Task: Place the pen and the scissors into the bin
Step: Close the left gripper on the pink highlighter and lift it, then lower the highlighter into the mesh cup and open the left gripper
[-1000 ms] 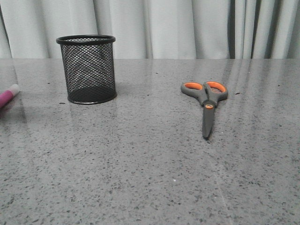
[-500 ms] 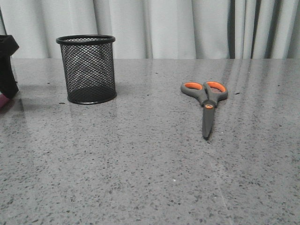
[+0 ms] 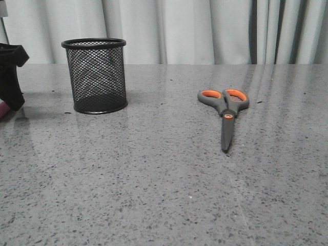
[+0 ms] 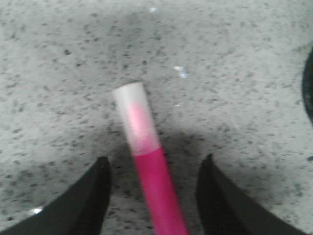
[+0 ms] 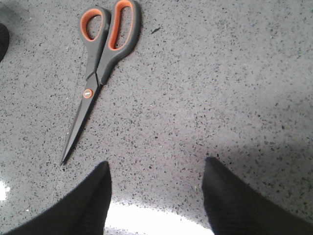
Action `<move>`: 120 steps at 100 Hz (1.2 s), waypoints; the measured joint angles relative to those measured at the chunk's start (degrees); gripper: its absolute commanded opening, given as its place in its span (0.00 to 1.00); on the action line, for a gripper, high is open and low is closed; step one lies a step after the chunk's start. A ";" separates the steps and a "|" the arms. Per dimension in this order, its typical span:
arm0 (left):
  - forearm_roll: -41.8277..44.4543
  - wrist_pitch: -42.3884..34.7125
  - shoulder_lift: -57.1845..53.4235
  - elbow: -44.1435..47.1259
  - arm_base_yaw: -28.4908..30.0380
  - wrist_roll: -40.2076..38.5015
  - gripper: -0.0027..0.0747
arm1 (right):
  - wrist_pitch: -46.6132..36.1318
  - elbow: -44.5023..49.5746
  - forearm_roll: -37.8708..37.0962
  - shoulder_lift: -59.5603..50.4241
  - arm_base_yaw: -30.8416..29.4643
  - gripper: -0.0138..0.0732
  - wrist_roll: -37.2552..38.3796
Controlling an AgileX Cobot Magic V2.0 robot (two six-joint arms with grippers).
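The magenta-pink pen (image 4: 159, 191) with its whitish cap (image 4: 133, 117) lies flat on the table between the fingers of my left gripper (image 4: 156, 158). That gripper is open, with its jaws straddling the pen and apart from it. In the front view my left gripper (image 3: 10, 77) is at the far left edge and only a sliver of the pen (image 3: 2, 109) shows below it. The black mesh bin (image 3: 95, 77) stands upright to its right. The scissors (image 3: 224, 110) lie flat at centre right, blades toward the front. My right gripper (image 5: 156, 162) is open and empty above the table, near the scissors (image 5: 100, 58).
The speckled grey table (image 3: 154, 179) runs back to a pale curtain (image 3: 179, 31). A dark curved edge (image 4: 309, 93) shows at the side of the left wrist view; I cannot tell what it is.
My left gripper has come into the front view at the far left and now covers most of the pen. The bin and scissors have not moved.
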 measured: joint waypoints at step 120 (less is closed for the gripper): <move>-5.30 -18.12 -20.27 -0.14 -3.29 0.27 0.01 | -0.03 0.00 0.00 0.00 0.00 0.59 -0.04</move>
